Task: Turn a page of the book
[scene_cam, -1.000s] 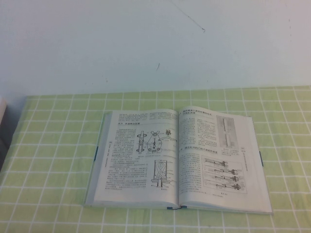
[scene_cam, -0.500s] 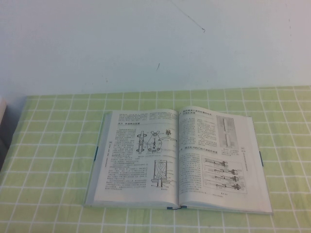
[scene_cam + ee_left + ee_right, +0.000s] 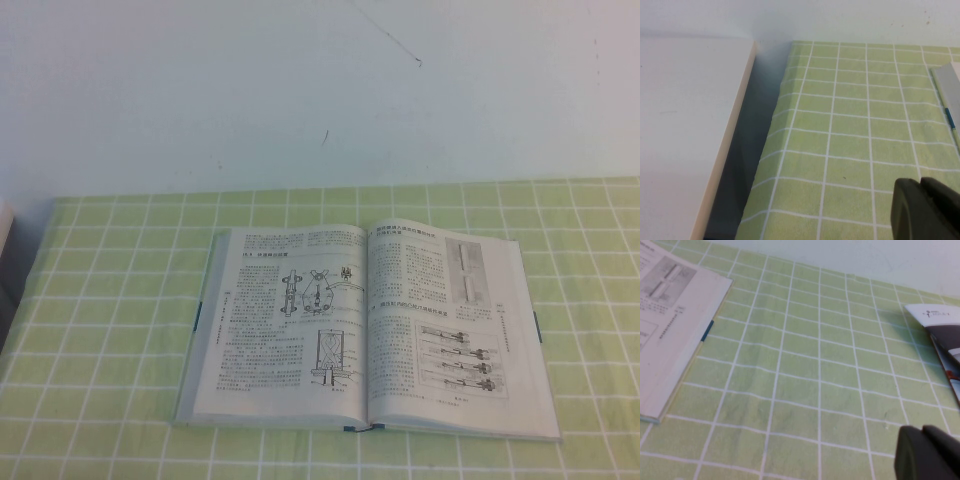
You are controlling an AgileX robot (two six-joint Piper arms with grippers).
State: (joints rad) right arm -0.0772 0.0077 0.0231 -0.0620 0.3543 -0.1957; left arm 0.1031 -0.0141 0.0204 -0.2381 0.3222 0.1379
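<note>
While the book (image 3: 366,330) lies open and flat on the green checked tablecloth (image 3: 110,300) near the middle of the table, neither arm shows in the high view. Page (image 3: 450,325) is the right-hand leaf: tall grey photo near its top, four rod drawings below, lying flat and untouched. Left-hand leaf (image 3: 285,320) carries the round valve-like mechanism drawing plus dense text. Blue ribbon marker (image 3: 357,428) pokes out at the spine on the near edge. Left gripper (image 3: 925,210) appears only in its own wrist view, dark fingers pressed together with just a seam between them, hovering over bare cloth on the robot's left of the book, well apart from it; a white board (image 3: 685,135) sits past the cloth's edge. Right gripper (image 3: 927,452) appears in its wrist view, fingers shut on nothing, above the cloth on the book's right side, clear of the cover. A separate printed booklet (image 3: 940,340) lies on the cloth further out from the book.
</note>
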